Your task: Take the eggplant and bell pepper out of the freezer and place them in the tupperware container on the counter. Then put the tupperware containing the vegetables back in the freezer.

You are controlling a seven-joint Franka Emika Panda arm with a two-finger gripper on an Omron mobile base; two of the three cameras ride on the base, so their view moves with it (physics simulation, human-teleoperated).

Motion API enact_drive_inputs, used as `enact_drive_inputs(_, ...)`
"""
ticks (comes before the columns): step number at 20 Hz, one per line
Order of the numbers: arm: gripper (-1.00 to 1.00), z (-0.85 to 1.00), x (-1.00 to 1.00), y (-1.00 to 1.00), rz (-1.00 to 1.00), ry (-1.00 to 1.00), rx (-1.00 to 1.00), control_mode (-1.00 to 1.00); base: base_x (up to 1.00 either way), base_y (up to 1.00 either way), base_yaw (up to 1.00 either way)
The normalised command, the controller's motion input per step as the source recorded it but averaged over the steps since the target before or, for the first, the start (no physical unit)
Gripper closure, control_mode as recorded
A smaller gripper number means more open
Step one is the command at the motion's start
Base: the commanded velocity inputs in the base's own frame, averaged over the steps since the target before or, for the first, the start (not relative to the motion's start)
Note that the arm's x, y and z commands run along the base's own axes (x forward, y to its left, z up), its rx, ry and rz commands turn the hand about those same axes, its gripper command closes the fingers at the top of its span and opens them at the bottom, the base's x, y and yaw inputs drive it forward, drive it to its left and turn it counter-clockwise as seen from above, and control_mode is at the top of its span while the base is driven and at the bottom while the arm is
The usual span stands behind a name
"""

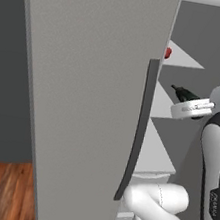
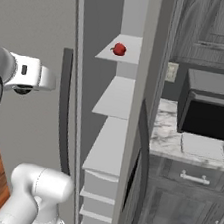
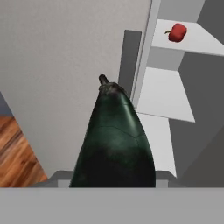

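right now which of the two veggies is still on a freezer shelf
The bell pepper, small, round and red, sits on the upper white shelf. The dark elongated eggplant is off the shelves, in the hand.

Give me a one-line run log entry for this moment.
end effector: shut on eggplant | bell pepper: on freezer shelf | tupperware container: on counter
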Motion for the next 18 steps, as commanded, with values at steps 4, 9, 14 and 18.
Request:
enact_drive_inputs(4,1.00,0.00,0.00,0.00,0.00,0.00,0.00,1.00,-0.74,0.47,0.00)
enact_drive_inputs(9,1.00,0.00,0.00,0.00,0.00,0.00,0.00,1.00,-0.47,0.65,-0.07)
enact_drive_inputs(14,1.00,0.00,0.00,0.00,0.00,0.00,0.00,1.00,-0.36,0.54,-0.13)
enact_drive_inputs(18,1.00,0.00,0.00,0.00,0.00,0.00,0.00,1.00,-0.77,0.02,-0.28)
